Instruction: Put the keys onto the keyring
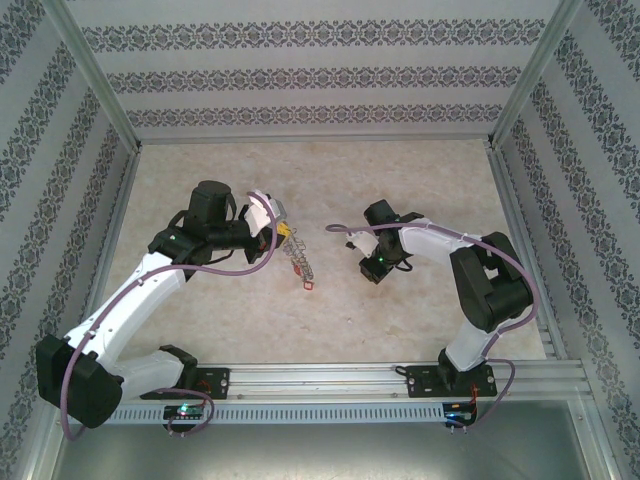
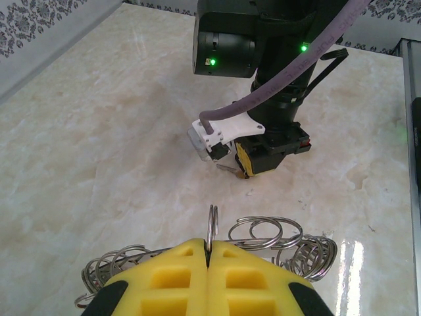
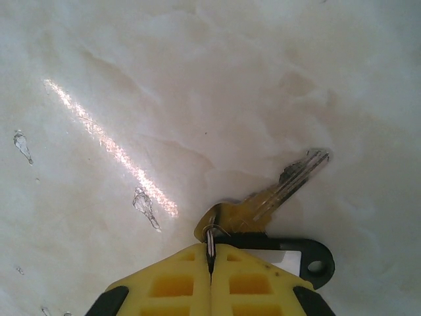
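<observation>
My left gripper (image 2: 208, 253) is shut on one upright steel loop of the keyring (image 2: 276, 240), a chain of silvery linked rings that spreads out on both sides of the yellow fingers. From above, the keyring (image 1: 298, 262) trails from the left gripper (image 1: 280, 236) down to a small red tag (image 1: 308, 285). My right gripper (image 3: 210, 258) is shut on the small split ring of a brass and silver key (image 3: 279, 191) with a black-framed tag (image 3: 299, 253), close over the marble tabletop. The right gripper (image 1: 352, 234) faces the left one across a short gap.
The right arm's wrist (image 2: 263, 79) with its purple cable looms just ahead in the left wrist view. Patterned walls and a metal frame (image 1: 120, 190) enclose the pale marble tabletop (image 1: 420, 320). A rail (image 1: 330, 378) runs along the near edge by the arm bases.
</observation>
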You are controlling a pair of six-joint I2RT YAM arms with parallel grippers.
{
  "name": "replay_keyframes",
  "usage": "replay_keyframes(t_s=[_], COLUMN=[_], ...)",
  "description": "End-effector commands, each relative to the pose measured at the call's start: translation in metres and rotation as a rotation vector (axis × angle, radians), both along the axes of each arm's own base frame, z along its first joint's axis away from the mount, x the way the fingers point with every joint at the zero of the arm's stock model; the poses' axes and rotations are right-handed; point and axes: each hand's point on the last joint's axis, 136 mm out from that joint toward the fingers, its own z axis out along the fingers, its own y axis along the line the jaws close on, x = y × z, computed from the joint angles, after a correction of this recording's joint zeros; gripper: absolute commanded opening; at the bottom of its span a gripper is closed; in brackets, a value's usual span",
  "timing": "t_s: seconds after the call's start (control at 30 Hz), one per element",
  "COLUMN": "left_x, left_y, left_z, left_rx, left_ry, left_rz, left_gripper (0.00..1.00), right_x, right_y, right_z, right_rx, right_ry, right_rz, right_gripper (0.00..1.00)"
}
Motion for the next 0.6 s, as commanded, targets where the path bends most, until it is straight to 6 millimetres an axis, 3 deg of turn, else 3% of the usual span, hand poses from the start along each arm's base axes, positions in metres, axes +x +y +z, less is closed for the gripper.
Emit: replay_keyframes(t_s=[0.0,0.2,0.4,0.5,0.57], left_x=[0.0,-0.001,-0.004,-0.005,-0.007], left_y=[-0.005,-0.005,-0.007,-0.007,-0.006], left_z=[0.013,0.011,0.016,0.016,0.017], left_rx=[-0.036,-0.025,-0.03,-0.027,-0.027], left_ry=[-0.041,-0.048,-0.091,-0.099,-0.105], left_rz=[-0.019,-0.032,-0.056,-0.059,-0.066], left_gripper=[0.0,0.0,0.0,0.0,0.0], right_x=[0.001,0.004,-0.009,-0.018,-0.016], right_y=[0.008,0.034,0.062,0.069,0.065], right_z=[0.015,0.064,0.125,0.144,0.145], right_rx=[0.04,0.17,0.4,0.494,0.475], right_ry=[-0.056,-0.277,-0.524,-0.629,-0.649], right_rz=[0.057,0.18,0.311,0.373,0.367], right_gripper=[0.0,0.0,0.0,0.0,0.0])
